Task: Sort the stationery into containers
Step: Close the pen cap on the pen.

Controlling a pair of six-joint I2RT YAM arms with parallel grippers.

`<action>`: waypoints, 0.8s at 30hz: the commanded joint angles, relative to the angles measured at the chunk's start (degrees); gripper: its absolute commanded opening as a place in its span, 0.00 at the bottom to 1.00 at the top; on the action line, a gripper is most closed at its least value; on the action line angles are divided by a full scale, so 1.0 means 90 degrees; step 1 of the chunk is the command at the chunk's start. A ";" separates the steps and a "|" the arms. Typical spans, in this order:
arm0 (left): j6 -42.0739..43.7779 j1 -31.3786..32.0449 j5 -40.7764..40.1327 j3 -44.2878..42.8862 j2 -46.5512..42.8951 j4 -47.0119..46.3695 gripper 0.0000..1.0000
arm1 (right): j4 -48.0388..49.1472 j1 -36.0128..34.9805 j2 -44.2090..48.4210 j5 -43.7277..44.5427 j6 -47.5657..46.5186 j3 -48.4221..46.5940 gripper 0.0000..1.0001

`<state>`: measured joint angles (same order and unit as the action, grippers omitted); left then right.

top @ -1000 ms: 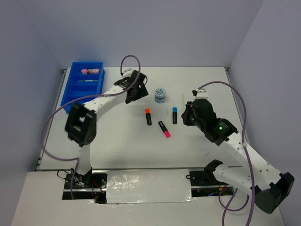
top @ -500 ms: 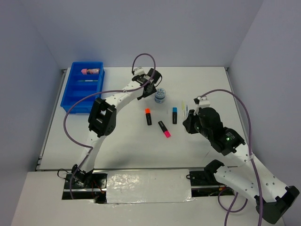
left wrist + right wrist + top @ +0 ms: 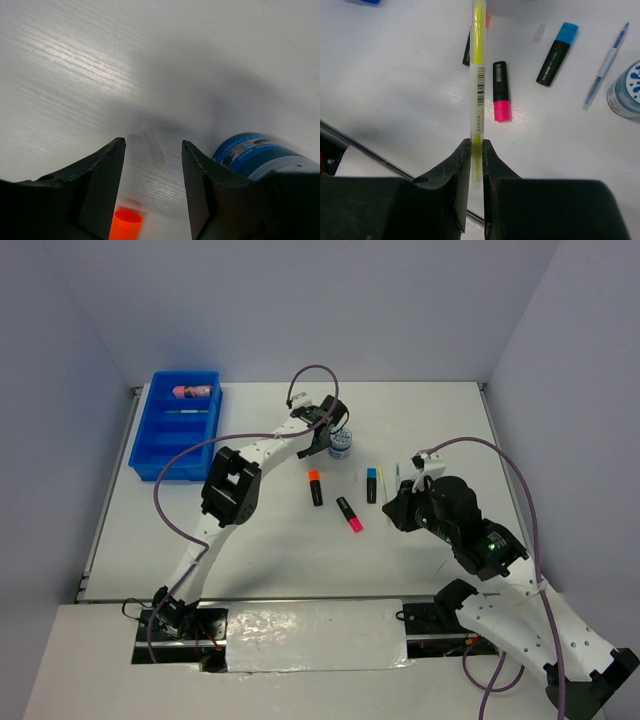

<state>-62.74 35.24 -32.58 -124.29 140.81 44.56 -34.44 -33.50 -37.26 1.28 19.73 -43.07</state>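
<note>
The table [image 3: 75,60] is white and matt, with fine parallel ribbing that catches a soft sheen. The fingers [image 3: 97,185] of the left gripper [image 3: 152,150] and those [image 3: 447,195] of the right gripper [image 3: 476,146] look like matt black plastic, slightly grainy. The yellow pen [image 3: 478,75] has a clear, glossy plastic barrel with a printed barcode label. The pink-capped marker [image 3: 501,90] and the blue-capped marker [image 3: 557,47] have satin black plastic bodies and smooth caps. The blue tray [image 3: 143,425] is smooth, shiny plastic; the round tub [image 3: 260,155] wears a glossy printed wrap; the near-edge sheet [image 3: 315,635] is silvery and crinkled
</note>
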 commanded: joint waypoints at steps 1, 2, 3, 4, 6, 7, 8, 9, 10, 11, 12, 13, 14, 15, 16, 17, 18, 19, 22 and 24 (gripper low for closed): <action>0.0135 0.0068 -0.0276 -0.0438 0.0203 0.0205 0.61 | 0.0389 -0.0019 0.0126 -0.0308 -0.0131 0.0039 0.00; 0.0135 0.0068 -0.0277 -0.0448 0.0223 0.0235 0.60 | 0.0398 -0.0028 0.0126 -0.0318 -0.0131 0.0039 0.00; 0.0126 0.0078 -0.0286 -0.0429 0.0223 0.0264 0.60 | 0.0427 -0.0028 0.0135 -0.0366 -0.0131 0.0049 0.00; 0.0135 0.0068 -0.0286 -0.0361 0.0223 0.0245 0.59 | 0.0437 -0.0028 0.0145 -0.0396 -0.0141 0.0039 0.00; 0.0145 0.0068 -0.0228 -0.0321 0.0243 0.0225 0.54 | 0.0447 -0.0028 0.0174 -0.0425 -0.0151 0.0030 0.00; 0.0126 0.0078 -0.0218 -0.0311 0.0272 0.0235 0.55 | 0.0457 -0.0048 0.0184 -0.0425 -0.0160 0.0039 0.00; 0.0106 0.0068 -0.0208 -0.0321 0.0282 0.0254 0.55 | 0.0467 -0.0038 0.0194 -0.0435 -0.0161 0.0039 0.00; 0.0096 0.0078 -0.0179 -0.0311 0.0301 0.0264 0.55 | 0.0467 -0.0038 0.0204 -0.0445 -0.0161 0.0030 0.00; 0.0096 0.0078 -0.0160 -0.0301 0.0321 0.0274 0.55 | 0.0457 -0.0028 0.0204 -0.0454 -0.0170 0.0020 0.00; 0.0077 0.0068 -0.0140 -0.0292 0.0340 0.0284 0.55 | 0.0467 -0.0048 0.0204 -0.0455 -0.0170 0.0010 0.00; 0.0067 0.0078 -0.0111 -0.0282 0.0340 0.0293 0.55 | 0.0476 -0.0048 0.0194 -0.0455 -0.0170 0.0020 0.00; 0.0067 0.0078 -0.0091 -0.0214 0.0340 0.0255 0.53 | 0.0477 -0.0057 0.0204 -0.0474 -0.0170 0.0020 0.00; 0.0077 0.0088 -0.0072 -0.0184 0.0331 0.0206 0.49 | 0.0477 -0.0058 0.0204 -0.0474 -0.0170 0.0010 0.00; 0.0086 0.0078 -0.0043 -0.0117 0.0340 0.0186 0.45 | 0.0477 -0.0058 0.0223 -0.0484 -0.0170 0.0010 0.00; 0.0086 0.0088 -0.0023 -0.0106 0.0360 0.0167 0.45 | 0.0477 -0.0048 0.0223 -0.0474 -0.0180 0.0020 0.00; 0.0096 0.0078 -0.0013 -0.0106 0.0389 0.0167 0.45 | 0.0486 -0.0057 0.0223 -0.0474 -0.0180 0.0020 0.00; 0.0106 0.0088 0.0006 -0.0116 0.0418 0.0167 0.45 | 0.0477 -0.0058 0.0233 -0.0474 -0.0180 0.0000 0.00; 0.0125 0.0088 0.0064 -0.0126 0.0467 0.0147 0.39 | 0.0477 -0.0077 0.0243 -0.0484 -0.0180 0.0010 0.00; 0.0135 0.0078 0.0114 -0.0087 0.0468 0.0177 0.21 | 0.0477 -0.0058 0.0253 -0.0474 -0.0180 0.0020 0.00; 0.0194 0.0088 0.0162 0.0069 0.0409 0.0118 0.11 | 0.0477 -0.0067 0.0233 -0.0503 -0.0180 0.0029 0.00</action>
<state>-61.49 35.73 -33.28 -125.84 143.06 45.36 -33.39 -33.67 -35.70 -2.46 18.96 -42.94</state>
